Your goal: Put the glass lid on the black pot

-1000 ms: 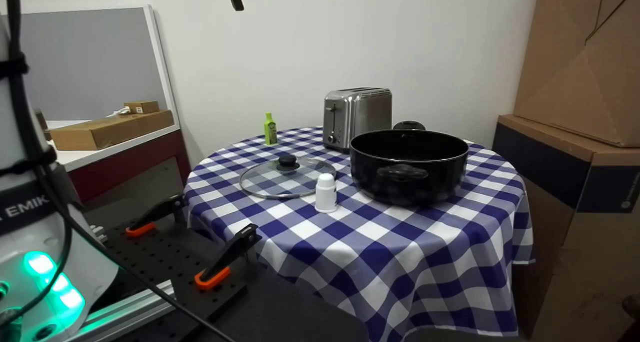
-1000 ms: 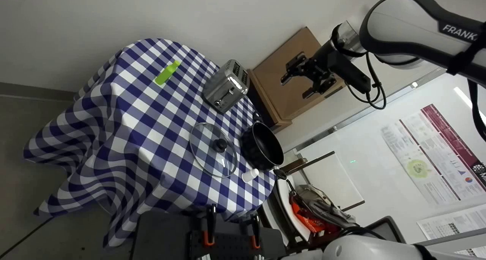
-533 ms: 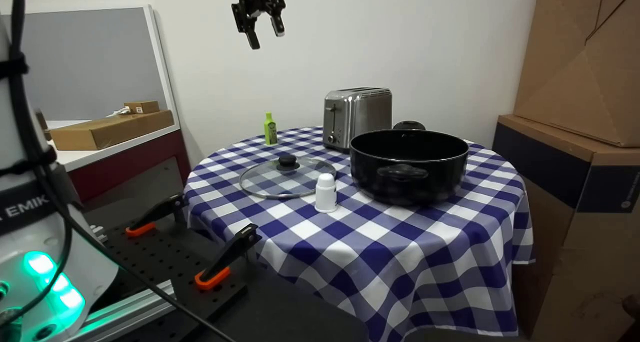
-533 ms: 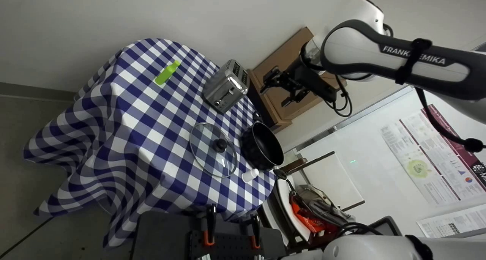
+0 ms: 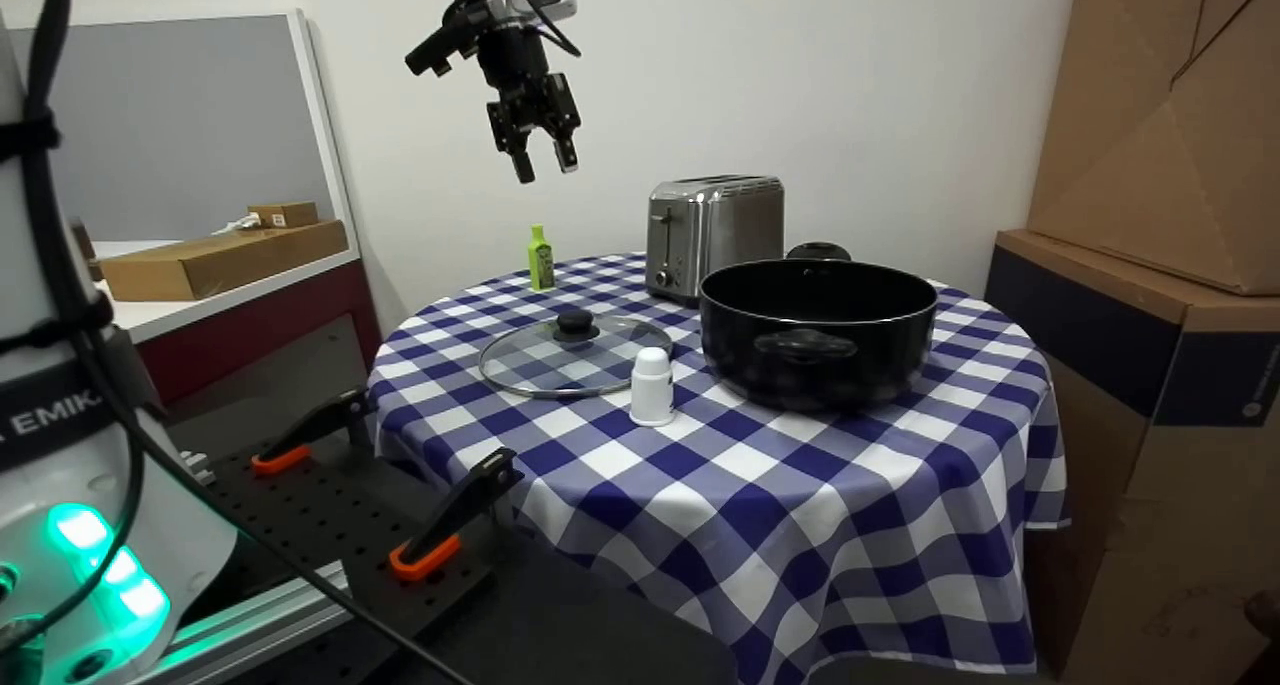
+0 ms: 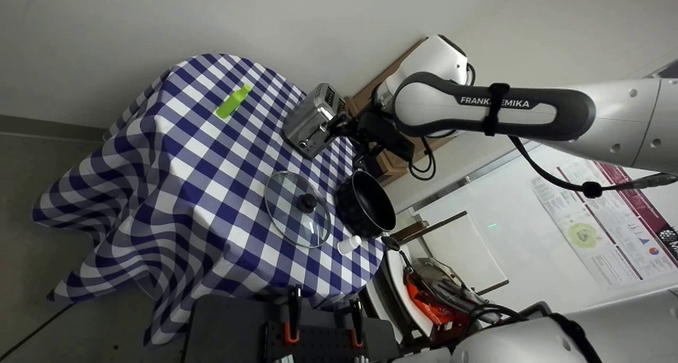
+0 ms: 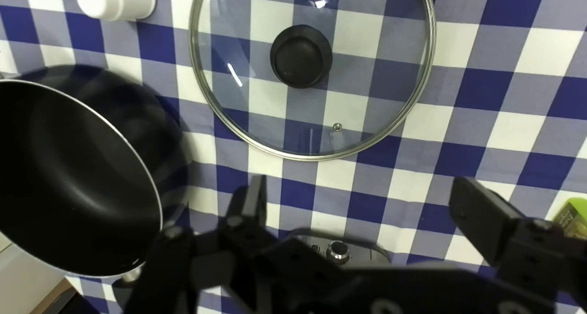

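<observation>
The glass lid (image 5: 540, 363) lies flat on the checked tablecloth, black knob up. It shows in both exterior views (image 6: 288, 220). The black pot (image 5: 815, 370) stands uncovered beside it, its dark inside visible in the wrist view (image 7: 69, 176). My gripper (image 5: 547, 170) is open and empty, fingers pointing down, high above the table. In the wrist view the gripper (image 7: 360, 183) has its fingers wide apart, and the lid's knob (image 7: 301, 56) lies ahead of them, above the gap in the picture. In an exterior view the fingers overlap the toaster and are hard to make out.
A white shaker (image 5: 652, 390) stands between lid and pot, near the lid's rim. A steel toaster (image 5: 715, 235) stands behind, close to the pot. A green bottle (image 5: 541, 260) stands at the back. Clamps (image 5: 455, 515) sit by the table's edge; cardboard boxes (image 5: 1150, 365) stand beside the table.
My gripper has come down towards the table and moved a little right in an exterior view, staying open. The lid, pot, shaker, toaster and bottle have not moved.
</observation>
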